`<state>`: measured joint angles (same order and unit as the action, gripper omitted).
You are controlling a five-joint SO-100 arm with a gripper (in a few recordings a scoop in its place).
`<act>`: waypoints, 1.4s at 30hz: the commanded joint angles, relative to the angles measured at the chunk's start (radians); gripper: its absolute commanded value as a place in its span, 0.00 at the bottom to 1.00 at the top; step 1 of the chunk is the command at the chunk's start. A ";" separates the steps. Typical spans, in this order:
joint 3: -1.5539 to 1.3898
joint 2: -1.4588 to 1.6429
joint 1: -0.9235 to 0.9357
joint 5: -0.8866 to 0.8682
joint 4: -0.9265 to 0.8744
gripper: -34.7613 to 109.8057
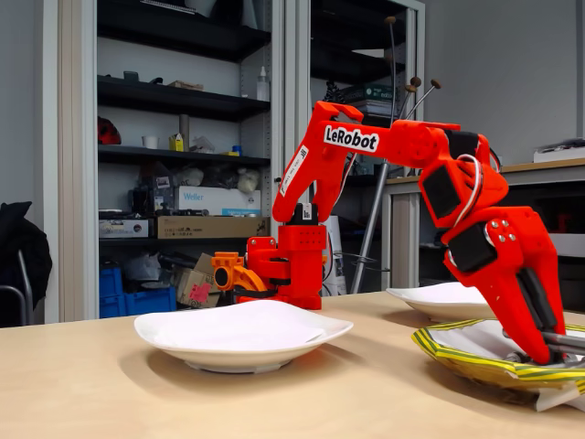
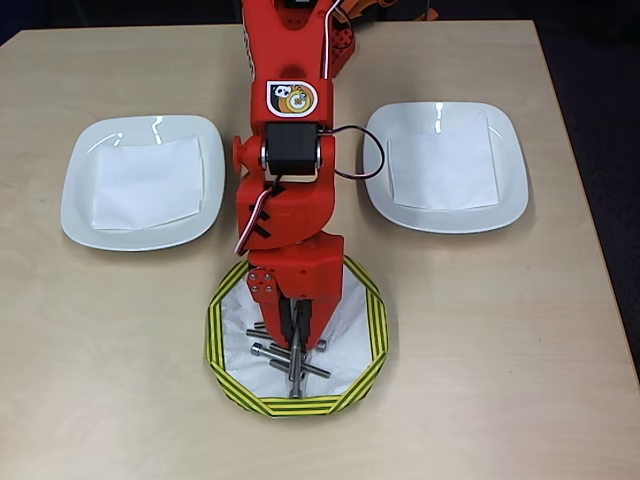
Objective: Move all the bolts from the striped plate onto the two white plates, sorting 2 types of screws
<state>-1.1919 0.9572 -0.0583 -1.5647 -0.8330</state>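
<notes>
The red arm (image 1: 384,146), lettered "LeRobot", has its fingers (image 2: 298,352) shut among the bolts (image 2: 296,368) in the striped plate (image 2: 225,345).

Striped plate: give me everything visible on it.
The striped plate looks like paper: white centre, many-sided rim striped yellow and dark green. It sits on the table below and between the two white plates in the overhead view. Several silver bolts lie crossed in it. The red gripper reaches down into it among them; whether it grips one is unclear. In the fixed view the rim looks slightly buckled.
</notes>
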 commanded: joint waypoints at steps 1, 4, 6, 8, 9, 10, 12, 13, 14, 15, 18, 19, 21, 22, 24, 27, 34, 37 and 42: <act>0.018 0.014 -0.032 -0.009 0.003 0.31; 0.018 0.015 -0.034 0.005 0.005 0.32; 0.018 0.017 -0.034 0.011 0.005 0.32; 0.018 0.017 -0.032 0.021 0.005 0.32; 0.018 0.017 -0.031 0.025 0.005 0.32; 0.018 0.018 -0.029 0.029 0.005 0.32; 0.018 0.020 -0.029 0.034 0.003 0.32; 0.018 0.021 -0.029 0.037 0.000 0.32; 0.018 0.023 -0.029 0.041 0.000 0.32; 0.017 0.025 -0.029 0.044 -0.002 0.32; 0.014 0.029 -0.028 0.066 -0.006 0.31; 0.014 0.032 -0.026 0.075 -0.009 0.31; 0.014 0.037 -0.021 0.087 -0.025 0.32; 0.009 0.041 -0.017 0.095 -0.028 0.33; -0.002 0.052 -0.009 0.110 -0.029 0.33; -0.008 0.067 0.003 0.137 -0.037 0.33; 0.005 0.092 0.011 0.160 -0.061 0.33; 0.028 0.095 0.011 0.166 -0.083 0.33; 0.048 0.095 0.009 0.173 -0.091 0.32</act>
<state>-1.1796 0.9756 -0.0399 -1.3852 -0.9004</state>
